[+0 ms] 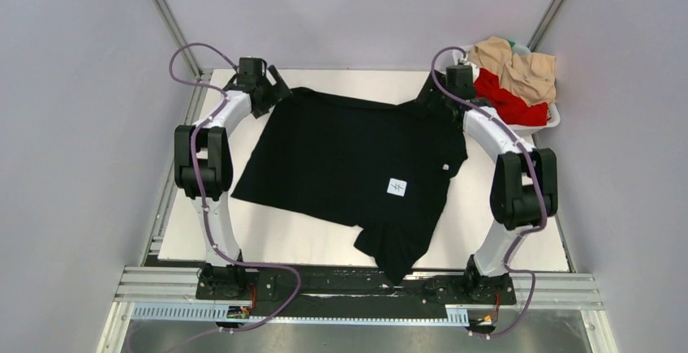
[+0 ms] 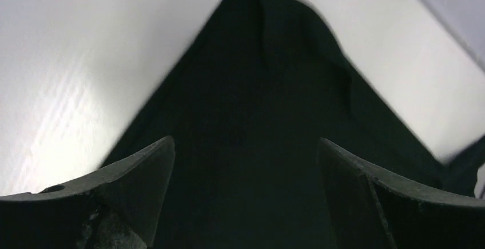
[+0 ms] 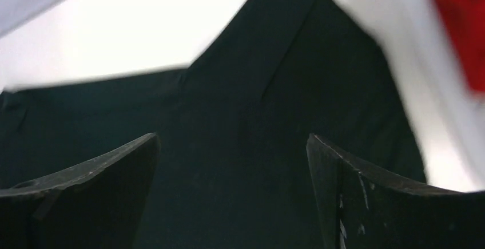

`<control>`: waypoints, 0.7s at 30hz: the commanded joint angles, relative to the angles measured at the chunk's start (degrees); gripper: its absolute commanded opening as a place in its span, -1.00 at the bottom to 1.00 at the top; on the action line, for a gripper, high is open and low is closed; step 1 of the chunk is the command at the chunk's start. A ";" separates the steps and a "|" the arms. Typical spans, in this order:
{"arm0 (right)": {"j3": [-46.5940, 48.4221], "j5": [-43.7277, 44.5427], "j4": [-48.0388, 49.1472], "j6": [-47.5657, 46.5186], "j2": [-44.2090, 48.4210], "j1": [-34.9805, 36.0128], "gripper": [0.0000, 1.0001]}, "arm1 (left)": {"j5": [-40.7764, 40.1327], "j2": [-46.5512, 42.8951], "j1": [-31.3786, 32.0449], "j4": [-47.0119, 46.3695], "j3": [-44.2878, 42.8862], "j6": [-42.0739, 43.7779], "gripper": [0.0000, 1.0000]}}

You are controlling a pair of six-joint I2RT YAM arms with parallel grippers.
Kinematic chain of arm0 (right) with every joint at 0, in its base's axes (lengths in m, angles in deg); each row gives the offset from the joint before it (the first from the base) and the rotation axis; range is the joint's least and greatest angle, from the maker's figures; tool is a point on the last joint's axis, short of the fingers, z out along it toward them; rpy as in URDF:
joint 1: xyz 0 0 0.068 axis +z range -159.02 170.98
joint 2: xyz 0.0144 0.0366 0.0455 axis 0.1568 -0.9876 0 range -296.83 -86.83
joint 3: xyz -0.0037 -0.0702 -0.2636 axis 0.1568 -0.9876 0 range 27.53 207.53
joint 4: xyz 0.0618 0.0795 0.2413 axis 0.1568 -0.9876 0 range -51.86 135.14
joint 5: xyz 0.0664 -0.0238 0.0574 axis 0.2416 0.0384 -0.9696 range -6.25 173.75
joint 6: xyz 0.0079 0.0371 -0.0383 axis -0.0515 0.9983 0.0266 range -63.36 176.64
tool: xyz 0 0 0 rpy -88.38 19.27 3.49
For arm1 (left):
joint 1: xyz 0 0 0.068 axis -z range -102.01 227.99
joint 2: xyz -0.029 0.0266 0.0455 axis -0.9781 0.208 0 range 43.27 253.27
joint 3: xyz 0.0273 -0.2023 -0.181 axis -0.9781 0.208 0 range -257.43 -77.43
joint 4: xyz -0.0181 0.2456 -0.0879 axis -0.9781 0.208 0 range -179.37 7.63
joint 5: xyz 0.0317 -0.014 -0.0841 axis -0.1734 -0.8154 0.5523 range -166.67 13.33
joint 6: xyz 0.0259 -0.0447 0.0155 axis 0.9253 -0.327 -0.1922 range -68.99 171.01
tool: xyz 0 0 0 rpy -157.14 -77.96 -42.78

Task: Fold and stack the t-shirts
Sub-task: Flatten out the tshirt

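Observation:
A large black t-shirt point(image 1: 349, 154) lies spread on the white table point(image 1: 437, 213), with a small white square tag point(image 1: 397, 187) facing up and one sleeve hanging towards the near edge. My left gripper point(image 1: 277, 90) is at the shirt's far left corner. In the left wrist view it point(image 2: 246, 141) is open, with jaws wide apart just above the black cloth point(image 2: 257, 89). My right gripper point(image 1: 445, 100) is at the shirt's far right sleeve. In the right wrist view it point(image 3: 232, 137) is open over black cloth point(image 3: 274, 89). Neither gripper holds anything.
A white plastic basket point(image 1: 553, 118) stands at the table's back right corner, just right of my right arm. It holds a red shirt point(image 1: 507, 97) and a beige shirt point(image 1: 519, 67). The red cloth also shows in the right wrist view point(image 3: 457, 20). Grey walls close in on both sides.

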 commanded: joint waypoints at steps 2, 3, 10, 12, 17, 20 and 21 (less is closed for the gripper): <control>-15.57 -2.89 0.70 6.77 10.44 7.78 1.00 | 3.00 -10.61 2.85 -3.15 14.12 -2.14 1.00; -17.75 -2.64 0.18 7.52 11.17 9.26 1.00 | 2.83 -11.80 3.06 -3.47 18.43 -2.22 1.00; -28.85 1.12 -4.71 11.79 15.30 17.05 1.00 | 1.43 -21.87 3.24 -5.45 39.19 -3.06 1.00; -31.61 1.67 -5.81 13.64 16.48 17.79 1.00 | 2.21 -23.73 3.54 -5.14 43.15 -3.68 1.00; -36.95 3.72 -9.38 16.55 19.24 19.22 1.00 | 2.20 -29.51 4.85 -3.49 51.57 -5.39 1.00; -40.95 3.29 -10.76 18.88 22.29 19.34 1.00 | 0.36 -34.20 6.37 -0.85 57.06 -8.18 1.00; -42.51 3.08 -11.33 19.71 23.33 19.34 1.00 | 0.13 -37.09 6.83 -0.65 58.11 -8.99 1.00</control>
